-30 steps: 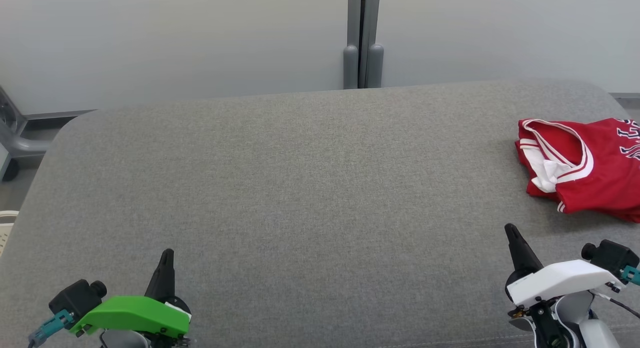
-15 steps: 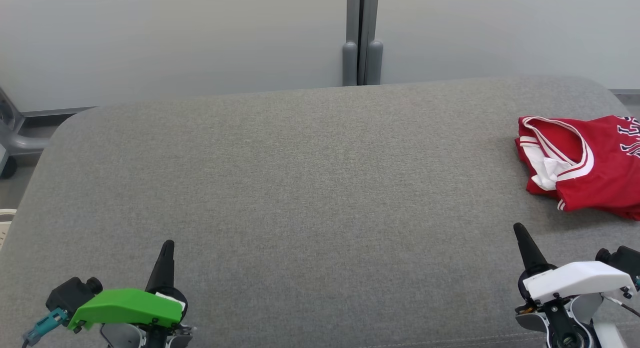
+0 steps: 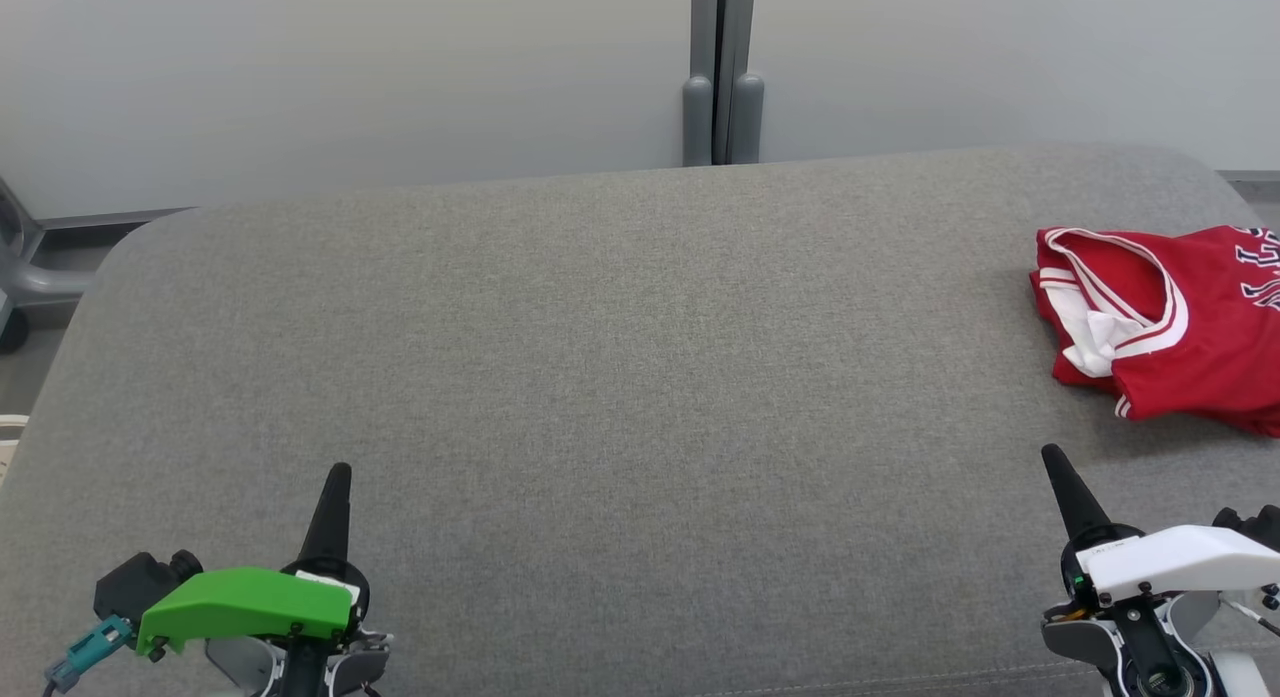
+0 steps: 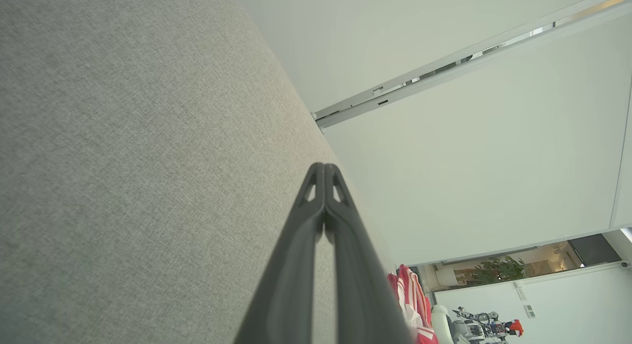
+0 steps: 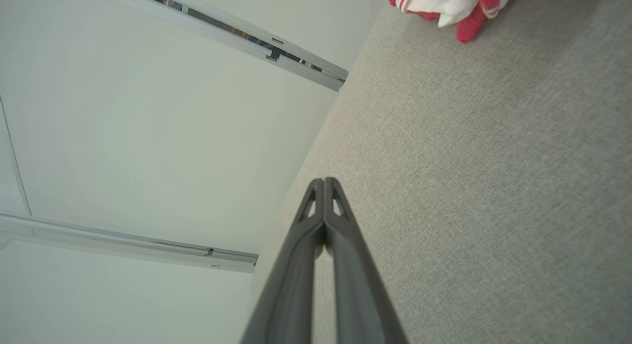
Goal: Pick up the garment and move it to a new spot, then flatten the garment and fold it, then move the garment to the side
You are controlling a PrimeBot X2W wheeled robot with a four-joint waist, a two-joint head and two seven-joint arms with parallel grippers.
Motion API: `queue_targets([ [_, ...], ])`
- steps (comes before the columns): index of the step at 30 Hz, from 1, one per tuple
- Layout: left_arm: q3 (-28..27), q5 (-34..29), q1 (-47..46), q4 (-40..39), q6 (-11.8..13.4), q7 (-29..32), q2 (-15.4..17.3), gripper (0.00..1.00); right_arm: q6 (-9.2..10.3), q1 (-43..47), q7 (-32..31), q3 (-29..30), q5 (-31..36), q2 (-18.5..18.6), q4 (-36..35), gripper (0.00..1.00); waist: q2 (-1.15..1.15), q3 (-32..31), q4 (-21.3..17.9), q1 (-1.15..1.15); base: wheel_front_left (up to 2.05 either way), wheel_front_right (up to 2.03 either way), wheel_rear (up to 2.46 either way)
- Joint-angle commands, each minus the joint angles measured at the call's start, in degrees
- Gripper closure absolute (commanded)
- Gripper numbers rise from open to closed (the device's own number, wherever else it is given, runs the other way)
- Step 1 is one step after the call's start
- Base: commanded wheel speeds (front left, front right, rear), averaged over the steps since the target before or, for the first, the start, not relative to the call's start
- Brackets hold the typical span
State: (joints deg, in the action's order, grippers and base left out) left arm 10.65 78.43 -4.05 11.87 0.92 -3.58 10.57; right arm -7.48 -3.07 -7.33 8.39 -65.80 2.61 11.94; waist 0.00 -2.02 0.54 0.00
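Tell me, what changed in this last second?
The whole head view shifted slightly, so the camera moved. The right gripper drifted a little to the robot's right; the left gripper edged forward. Both stayed shut and empty. The red jersey lay untouched on the grey fabric surface.

A broad desk covered in grey woven fabric point(image 3: 600, 377), with rounded far corners, spans nearly the whole head view. On it, close to its right edge, lies a red sleeveless jersey with white trim and dark lettering point(image 3: 1200, 347), loosely folded and rumpled, partly cut off by the frame
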Motion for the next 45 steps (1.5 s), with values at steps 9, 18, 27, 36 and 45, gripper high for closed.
queue_targets([
  [9,-2.4,3.4,-1.6,0.3,-2.1,1.1,-1.5,1.0,-0.02,-0.9,-1.1,1.3,-5.7,0.3,-0.7,1.0,0.0,0.3,-0.1,0.0,0.0,0.0,0.0],
  [18,-4.0,6.0,-2.0,0.7,-3.6,1.9,-2.9,1.0,-0.02,-0.9,-1.8,2.3,-10.4,0.3,-0.7,1.0,0.0,0.6,-0.2,0.0,0.0,0.0,0.0],
  [27,-5.5,8.4,-2.3,1.1,-5.0,2.7,-4.1,1.0,-0.02,-0.8,-2.5,3.2,-14.6,0.4,-0.6,1.0,0.0,1.0,-0.3,0.0,0.0,0.0,0.0],
  [36,-7.0,10.8,-2.5,1.6,-6.3,3.5,-5.4,1.0,-0.02,-0.8,-3.3,4.1,-19.0,0.4,-0.6,1.0,0.0,1.3,-0.4,0.0,0.0,0.0,0.0],
  [45,-8.3,13.0,-2.8,2.0,-7.5,4.2,-6.5,1.0,-0.02,-0.7,-3.9,4.9,-22.7,0.4,-0.5,1.0,0.0,1.7,-0.4,0.0,0.0,0.0,0.0],
])
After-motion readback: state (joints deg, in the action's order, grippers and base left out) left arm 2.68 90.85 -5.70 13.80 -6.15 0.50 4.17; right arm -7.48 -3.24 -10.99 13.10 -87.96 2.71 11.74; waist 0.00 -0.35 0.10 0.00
